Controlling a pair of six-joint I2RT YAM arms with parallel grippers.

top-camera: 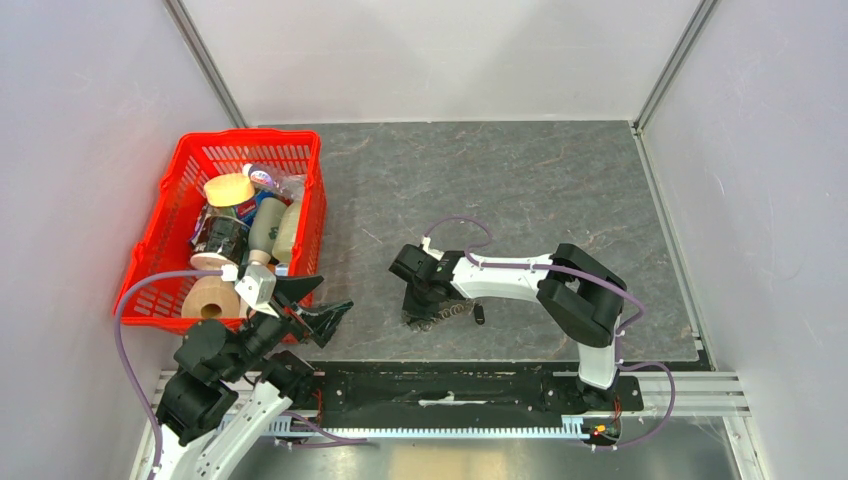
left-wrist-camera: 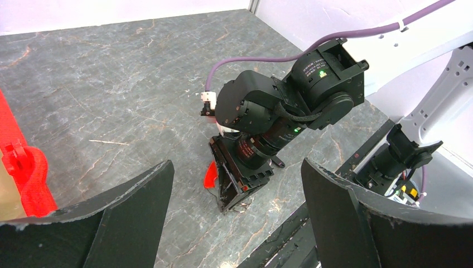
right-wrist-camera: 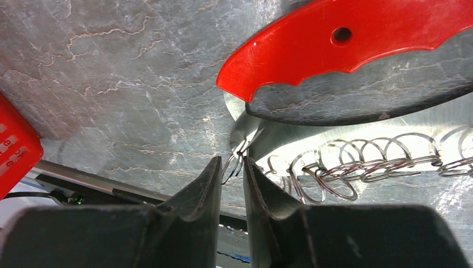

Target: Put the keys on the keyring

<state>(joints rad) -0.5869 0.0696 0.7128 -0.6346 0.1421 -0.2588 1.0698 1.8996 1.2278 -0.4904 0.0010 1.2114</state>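
The keyring [right-wrist-camera: 334,167] lies flat near the front edge of the tabletop [top-camera: 520,190], about midway along it, its red strip [right-wrist-camera: 346,50] toward the back edge. The keys [top-camera: 479,314] lie just to its right, apart from it, and nothing holds them.

The right gripper [right-wrist-camera: 232,162] is down over the keyring's end. Its 2 fingers stand close together with a narrow gap, and 1 small end ring sits in that gap. I cannot tell whether they pinch it. The left gripper [top-camera: 325,298] hovers near the front-left corner beside the red basket [top-camera: 250,135], fingers wide apart and holding nothing.

The step appears to be taking hold of 1 ring. The wire is thin and springy, so it could slip out of the fingertips as they squeeze. The tips could also catch 2 tangled rings at once. A lift might drag the whole keyring sideways into the keys and knock that tiny fob away.
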